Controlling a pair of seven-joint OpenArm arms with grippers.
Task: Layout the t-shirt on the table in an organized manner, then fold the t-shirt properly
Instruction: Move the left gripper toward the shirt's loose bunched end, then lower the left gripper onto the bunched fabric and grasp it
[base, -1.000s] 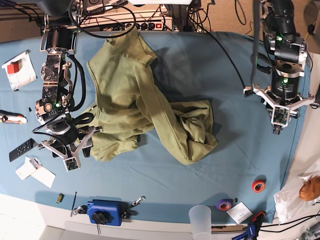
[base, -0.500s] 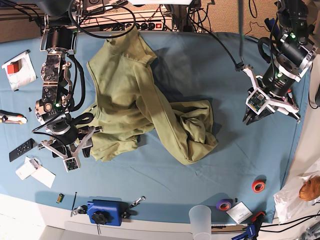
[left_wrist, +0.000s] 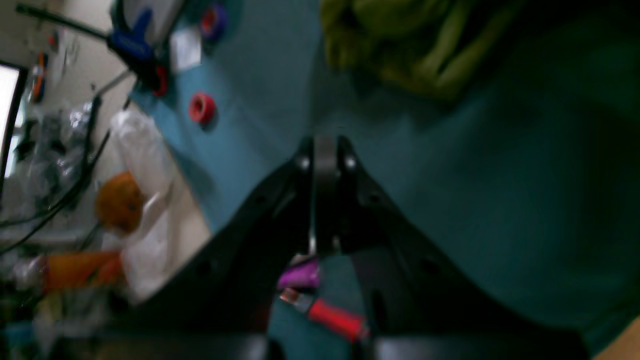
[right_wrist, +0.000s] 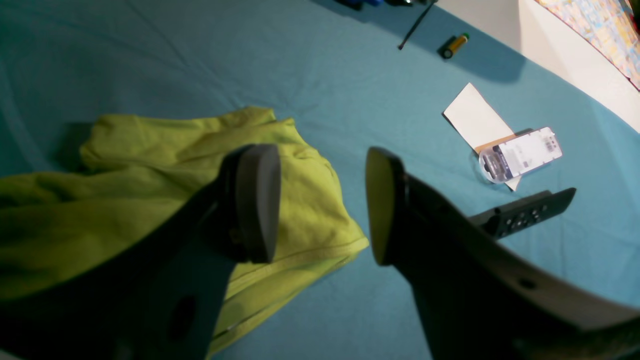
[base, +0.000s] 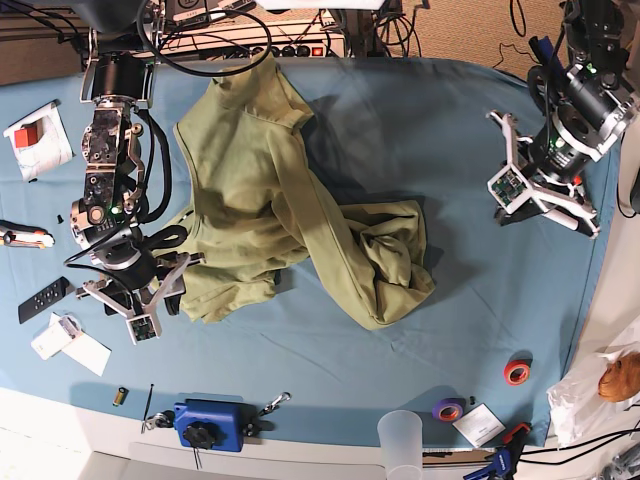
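My left gripper (left_wrist: 326, 165) is closed and empty, tilted sideways. My right gripper (right_wrist: 322, 205) points downward with its jaws partly open, holding nothing.

The t-shirt (base: 280, 210) is plain olive green, lying on a teal-blue table (base: 420, 120). A red tape roll (base: 517, 372), a purple tape roll (base: 448, 409) and a blue tool (base: 208, 424) sit near the front edge.

right arm (base: 112, 180): black and silver segments, bare metal brackets, looped black cables, green indicator light
left arm (base: 585, 95): black cylindrical links, green light, white bracket at wrist
right end effector (right_wrist: 320, 205): matte black fingers, flat oval dark-grey pads
left end effector (left_wrist: 325, 200): black tapering fingers, two small screws near the tip, blurred
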